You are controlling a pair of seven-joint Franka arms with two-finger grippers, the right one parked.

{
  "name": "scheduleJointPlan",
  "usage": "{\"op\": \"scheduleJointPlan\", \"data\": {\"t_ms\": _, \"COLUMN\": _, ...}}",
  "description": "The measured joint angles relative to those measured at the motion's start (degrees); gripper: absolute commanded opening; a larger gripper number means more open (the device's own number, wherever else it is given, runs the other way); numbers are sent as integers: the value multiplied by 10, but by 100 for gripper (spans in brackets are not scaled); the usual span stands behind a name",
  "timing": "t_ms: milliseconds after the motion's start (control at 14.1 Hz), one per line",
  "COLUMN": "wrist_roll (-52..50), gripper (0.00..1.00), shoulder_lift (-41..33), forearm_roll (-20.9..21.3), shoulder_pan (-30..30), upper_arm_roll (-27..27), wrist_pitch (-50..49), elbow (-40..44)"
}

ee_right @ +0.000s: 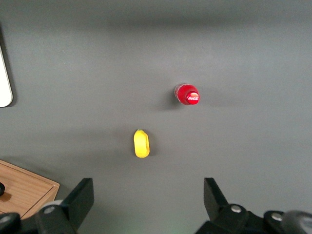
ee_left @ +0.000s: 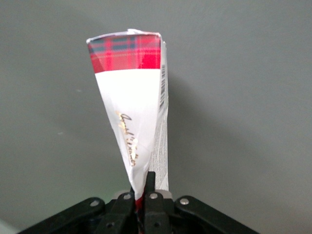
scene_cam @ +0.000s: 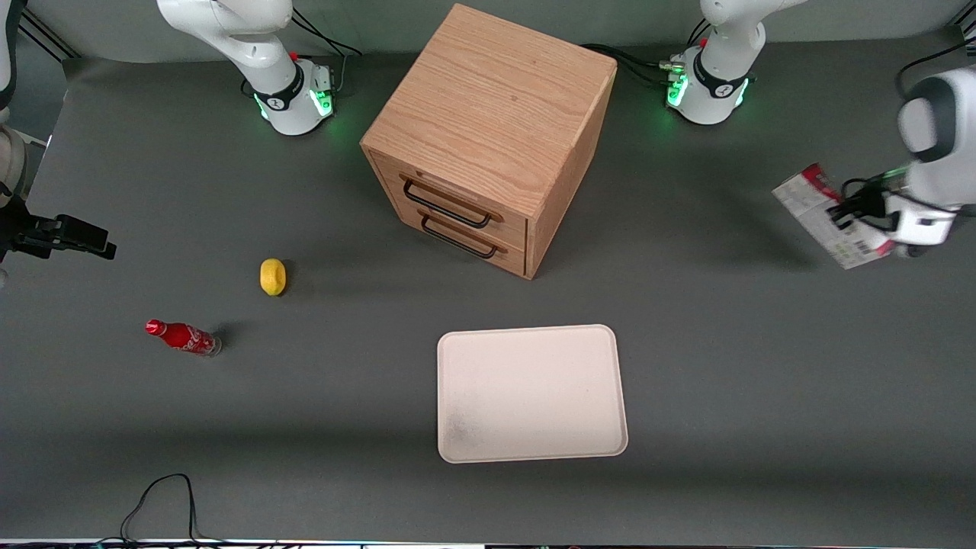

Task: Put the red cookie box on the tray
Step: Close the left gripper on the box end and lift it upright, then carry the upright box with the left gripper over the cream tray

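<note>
Looks like we're in the carry step: the end effector (scene_cam: 858, 211) is clamped on one end of the box (scene_cam: 827, 217), which hangs tilted in the air well clear of the tabletop (scene_cam: 724, 343), way off toward the working arm's end from the tray (scene_cam: 531, 393). I'd say the next move needs a long sweep over to the tray, then lowering and levelling the box so it lies flat inside the rim before letting go. The tray has nothing on it yet, and both cabinet (scene_cam: 488, 137) drawers look closed, contents hidden.
</note>
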Motion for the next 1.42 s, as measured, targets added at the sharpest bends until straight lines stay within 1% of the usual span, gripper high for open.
{"op": "scheduleJointPlan", "data": {"t_ms": 284, "wrist_roll": 22, "gripper": 0, "shoulder_lift": 5, "forearm_roll": 0, "shoulder_pan": -21, "upper_arm_roll": -5, "wrist_pitch": -220, "elbow": 203}}
{"op": "scheduleJointPlan", "data": {"t_ms": 426, "wrist_roll": 22, "gripper": 0, "shoulder_lift": 30, "forearm_roll": 0, "shoulder_pan": -35, "upper_arm_roll": -6, "wrist_pitch": -297, "elbow": 295}}
{"op": "scheduleJointPlan", "data": {"t_ms": 496, "wrist_roll": 22, "gripper": 0, "shoulder_lift": 46, "forearm_roll": 0, "shoulder_pan": -39, "upper_arm_roll": -6, "wrist_pitch": -317, "elbow": 330}}
{"op": "scheduleJointPlan", "data": {"t_ms": 638, "wrist_roll": 23, "gripper": 0, "shoulder_lift": 74, "forearm_roll": -1, "shoulder_pan": -45, "upper_arm_roll": -6, "wrist_pitch": -330, "elbow": 369}}
{"op": "scheduleJointPlan", "data": {"t_ms": 780, "wrist_roll": 23, "gripper": 0, "shoulder_lift": 93, "forearm_roll": -6, "shoulder_pan": -58, "upper_arm_roll": -8, "wrist_pitch": -329, "elbow": 382}}
{"op": "scheduleJointPlan", "data": {"t_ms": 922, "wrist_roll": 17, "gripper": 0, "shoulder_lift": 115, "forearm_roll": -28, "shoulder_pan": -88, "upper_arm_roll": -21, "wrist_pitch": -325, "elbow": 396}}
{"op": "scheduleJointPlan", "data": {"t_ms": 1135, "wrist_roll": -50, "gripper": 0, "shoulder_lift": 188, "forearm_roll": -56, "shoulder_pan": -167, "upper_arm_roll": -43, "wrist_pitch": -291, "elbow": 461}}
{"op": "scheduleJointPlan", "data": {"t_ms": 1418, "wrist_roll": -78, "gripper": 0, "shoulder_lift": 344, "forearm_roll": -59, "shoulder_pan": -291, "upper_arm_roll": -58, "wrist_pitch": -234, "elbow": 607}}
